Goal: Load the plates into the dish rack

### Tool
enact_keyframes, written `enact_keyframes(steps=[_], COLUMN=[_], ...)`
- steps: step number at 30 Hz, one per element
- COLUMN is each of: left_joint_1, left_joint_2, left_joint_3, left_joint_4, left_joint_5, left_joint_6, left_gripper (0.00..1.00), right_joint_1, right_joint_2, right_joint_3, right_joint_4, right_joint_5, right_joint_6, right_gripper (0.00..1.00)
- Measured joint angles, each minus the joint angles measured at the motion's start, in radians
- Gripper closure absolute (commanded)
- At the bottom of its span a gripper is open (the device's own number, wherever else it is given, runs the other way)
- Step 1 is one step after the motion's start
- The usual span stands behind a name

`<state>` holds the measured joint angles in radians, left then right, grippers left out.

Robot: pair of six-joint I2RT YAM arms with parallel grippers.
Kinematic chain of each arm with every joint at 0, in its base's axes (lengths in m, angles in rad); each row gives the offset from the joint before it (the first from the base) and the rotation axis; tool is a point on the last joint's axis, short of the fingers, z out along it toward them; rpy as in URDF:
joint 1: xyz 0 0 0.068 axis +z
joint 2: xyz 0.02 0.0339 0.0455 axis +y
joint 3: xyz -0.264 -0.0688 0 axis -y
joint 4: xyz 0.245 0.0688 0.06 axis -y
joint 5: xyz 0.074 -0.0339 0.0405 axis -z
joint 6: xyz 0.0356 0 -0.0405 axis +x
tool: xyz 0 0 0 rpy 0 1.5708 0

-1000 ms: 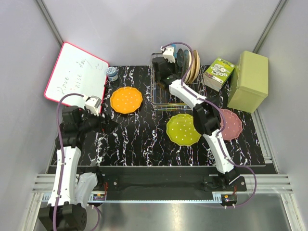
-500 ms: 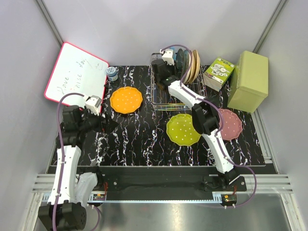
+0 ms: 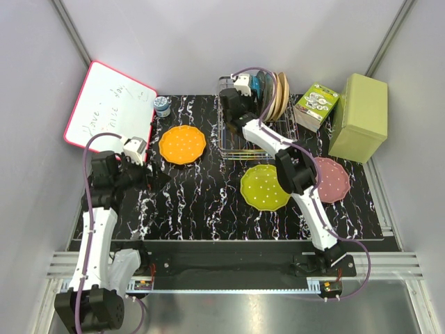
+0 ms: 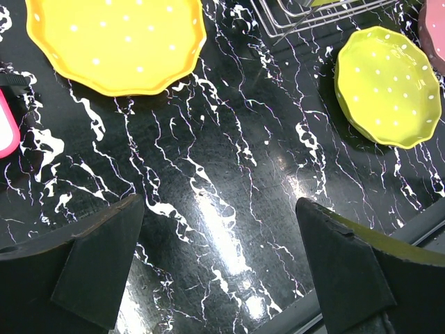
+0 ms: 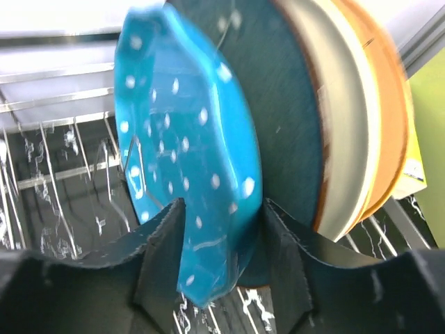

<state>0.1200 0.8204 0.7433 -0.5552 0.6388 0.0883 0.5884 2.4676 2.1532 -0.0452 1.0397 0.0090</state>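
The right jaws are being shifted a little deeper into the dish rack (image 3: pixel 240 145) than a second ago, toward the plates already standing at its far end. The blue plate (image 5: pixel 188 160) is on edge between them as they open around its lower rim. Its outline is being smeared by motion in the wrist view. It is being brought just beside the dark teal plate (image 5: pixel 281 104) standing behind it; whether they touch cannot be told. Judgement: the plate is being seated in a slot and is being released.

The left jaws are being kept wide apart with nothing between them, low over bare tabletop (image 4: pixel 208 181); the arm is being held still. The orange plate (image 4: pixel 115 42) is lying ahead to their left, the green plate (image 4: pixel 389 87) ahead to their right, and the pink plate (image 3: pixel 334 179) farther right. Three plates are remaining to be loaded.
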Motion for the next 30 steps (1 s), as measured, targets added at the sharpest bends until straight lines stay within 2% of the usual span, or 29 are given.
enact_keyframes(steps=[8, 13, 16, 17, 19, 20, 22, 23, 24, 26, 30], left_joint_1=[0.0, 0.0, 0.0, -0.001, -0.007, -0.014, -0.035, -0.05, -0.063, -0.086, -0.133], left_joint_2=[-0.003, -0.021, -0.013, 0.002, 0.059, 0.108, 0.227, 0.305, 0.381, 0.528, 0.739], left_joint_3=[0.0, 0.0, 0.003, 0.008, 0.041, 0.068, 0.15, 0.196, 0.244, 0.32, 0.403], left_joint_4=[0.004, 0.008, 0.027, 0.036, 0.047, 0.057, 0.06, 0.065, 0.068, 0.085, 0.077], left_joint_5=[0.001, 0.002, 0.0, -0.003, -0.018, -0.032, -0.072, -0.096, -0.119, -0.153, -0.224], left_joint_6=[-0.003, 0.002, 0.014, 0.017, 0.021, 0.025, 0.049, 0.064, 0.08, 0.108, 0.151], left_gripper=[0.03, 0.02, 0.02, 0.02, 0.05, 0.13, 0.31, 0.64, 0.79, 1.0, 1.0], right_joint_1=[0.016, 0.063, 0.108, 0.126, 0.158, 0.17, 0.187, 0.19, 0.189, 0.177, 0.143], right_joint_2=[-0.079, -0.199, -0.343, -0.41, -0.557, -0.621, -0.778, -0.85, -0.913, -1.002, -1.036], right_joint_3=[-0.139, -0.29, -0.423, -0.48, -0.589, -0.637, -0.749, -0.803, -0.855, -0.934, -1.004], right_joint_4=[0.234, 0.404, 0.407, 0.374, 0.288, 0.246, 0.145, 0.102, 0.068, 0.001, -0.122], right_joint_5=[0.026, 0.022, -0.01, -0.041, -0.146, -0.203, -0.368, -0.449, -0.518, -0.644, -0.852], right_joint_6=[-0.167, -0.306, -0.323, -0.312, -0.28, -0.261, -0.235, -0.227, -0.222, -0.22, -0.217], right_gripper=[0.42, 0.44, 0.3, 0.29, 0.05, 0.0, 0.0, 0.0, 0.0, 0.0, 0.02])
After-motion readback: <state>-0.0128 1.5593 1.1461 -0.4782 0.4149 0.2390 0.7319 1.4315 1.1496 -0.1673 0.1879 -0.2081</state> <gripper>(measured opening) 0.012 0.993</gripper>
